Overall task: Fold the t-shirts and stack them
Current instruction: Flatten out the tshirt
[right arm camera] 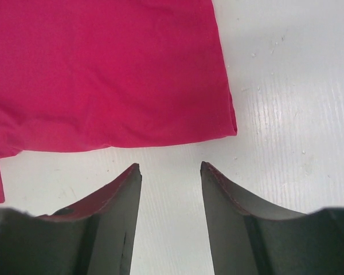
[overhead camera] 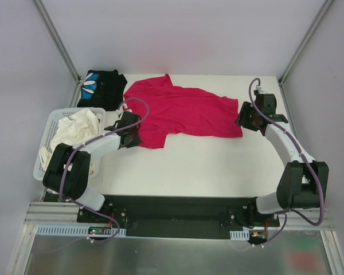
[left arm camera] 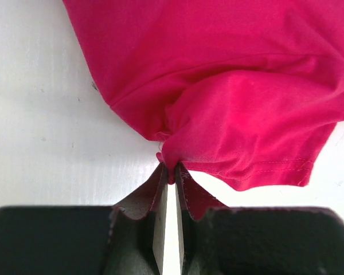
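Nearest: bare tabletop between the arm bases and the cloth.

Left end effector: jaws all but closed, pinching a small bunched tuck of the magenta t-shirt at its near-left edge, right beside a stitched hem. Cannot tell if that hem belongs to a sleeve or the bottom. Only a thin nip of fabric sits between the tips.

Right end effector: jaws apart, nothing between them, just short of the shirt's near-right corner and not touching the cloth. Cannot tell whether the tips touch the tabletop.

Magenta t-shirt lies spread across the middle of the tabletop, rumpled, not yet folded. The right side looks flat; the left side is gathered toward the pinch.

Left of it: white basket holding pale cloth, close to the left arm.

Far-left corner: black t-shirt, crumpled, blue-and-white print showing, its edge near the magenta shirt's far-left part.

Risks, as judged:
- The left grip is shallow, so a quick lift or sideways pull could slip the tuck out.
- Only one side is held. If the left moves before the right has hold, the shirt drags and bunches instead of staying flat.
- The right stands short of the hem. Closing here catches air, and pushing forward could shove the corner into a wrinkle or take just the top layer.
- Dragging away from the arms could carry the magenta cloth onto the black shirt and disturb it.
- A leftward swing could bump the basket.
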You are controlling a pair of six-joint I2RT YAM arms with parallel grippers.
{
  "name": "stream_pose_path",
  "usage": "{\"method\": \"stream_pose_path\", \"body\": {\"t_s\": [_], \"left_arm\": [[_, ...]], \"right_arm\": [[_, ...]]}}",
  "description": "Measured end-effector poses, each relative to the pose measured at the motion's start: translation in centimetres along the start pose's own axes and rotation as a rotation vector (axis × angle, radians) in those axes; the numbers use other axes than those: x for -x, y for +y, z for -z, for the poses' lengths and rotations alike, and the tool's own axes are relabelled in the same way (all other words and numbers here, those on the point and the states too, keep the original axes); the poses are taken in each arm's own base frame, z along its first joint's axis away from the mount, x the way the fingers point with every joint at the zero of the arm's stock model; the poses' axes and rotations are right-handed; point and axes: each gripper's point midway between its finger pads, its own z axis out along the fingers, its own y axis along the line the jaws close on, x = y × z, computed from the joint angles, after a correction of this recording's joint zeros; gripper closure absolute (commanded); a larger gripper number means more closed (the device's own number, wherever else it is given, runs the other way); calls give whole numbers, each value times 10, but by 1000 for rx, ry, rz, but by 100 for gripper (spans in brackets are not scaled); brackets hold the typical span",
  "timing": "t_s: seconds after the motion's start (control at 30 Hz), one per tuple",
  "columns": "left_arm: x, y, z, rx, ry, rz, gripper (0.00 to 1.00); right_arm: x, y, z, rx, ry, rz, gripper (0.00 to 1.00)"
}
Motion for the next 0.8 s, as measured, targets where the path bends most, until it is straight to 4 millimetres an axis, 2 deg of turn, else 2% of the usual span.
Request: {"method": "stream_pose_path", "body": {"t_s": [0.47,0.57,0.7,0.8], "left_arm": [[10,-10,15,-49,-36,3,92],[12,-11,18,-55,-44,4,92],[12,-11,18,-54,-44,3,86],[12,-10,18,-53,-43,0,85]], "right_arm": [[-25,-21,-10,-85,57,-35,46],[-30,-25,-19,-105,79,-41,45],[-41,-30,-31,-122,121,-47,44],[-45,-31,-35,-127,135,-51,44]]}}
